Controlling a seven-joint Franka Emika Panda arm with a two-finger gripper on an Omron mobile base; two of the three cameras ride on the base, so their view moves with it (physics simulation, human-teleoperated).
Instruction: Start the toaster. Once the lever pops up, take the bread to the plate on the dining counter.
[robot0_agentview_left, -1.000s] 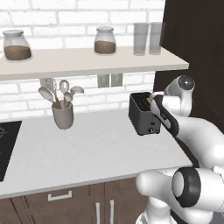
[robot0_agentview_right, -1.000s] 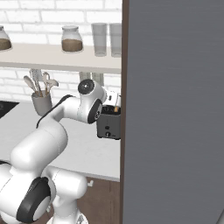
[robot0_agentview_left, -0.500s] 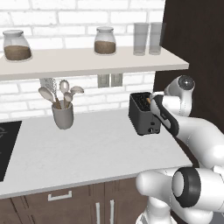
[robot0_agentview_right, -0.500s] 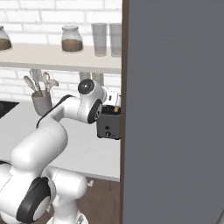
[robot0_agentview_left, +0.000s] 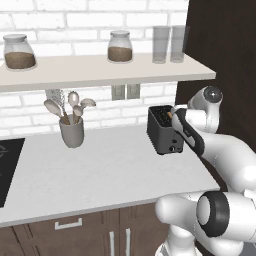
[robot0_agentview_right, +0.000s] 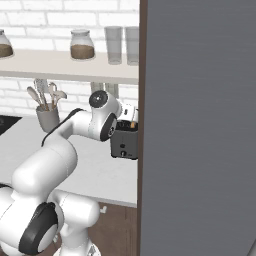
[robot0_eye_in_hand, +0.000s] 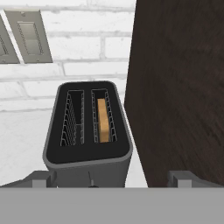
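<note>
The black toaster (robot0_eye_in_hand: 87, 155) stands on the pale worktop, hard against the dark cabinet side. It also shows as the toaster (robot0_agentview_left: 161, 131) and the toaster (robot0_agentview_right: 124, 142). The bread (robot0_eye_in_hand: 103, 120), a golden-tan slice, sits deep in the right-hand slot, and the left slot is empty. My gripper (robot0_eye_in_hand: 112, 178) hovers just above the toaster's near narrow end, open, with its fingertips (robot0_eye_in_hand: 41, 178) spread wider than the toaster and nothing between them. The plate and the dining counter are out of view.
A dark cabinet wall (robot0_eye_in_hand: 179, 87) rises right beside the toaster. A grey utensil cup (robot0_agentview_left: 72, 132) with spoons stands to the left on the worktop (robot0_agentview_left: 100, 170). Above runs a shelf (robot0_agentview_left: 100, 70) with jars and glasses. A black cooktop (robot0_agentview_left: 7, 165) lies at far left.
</note>
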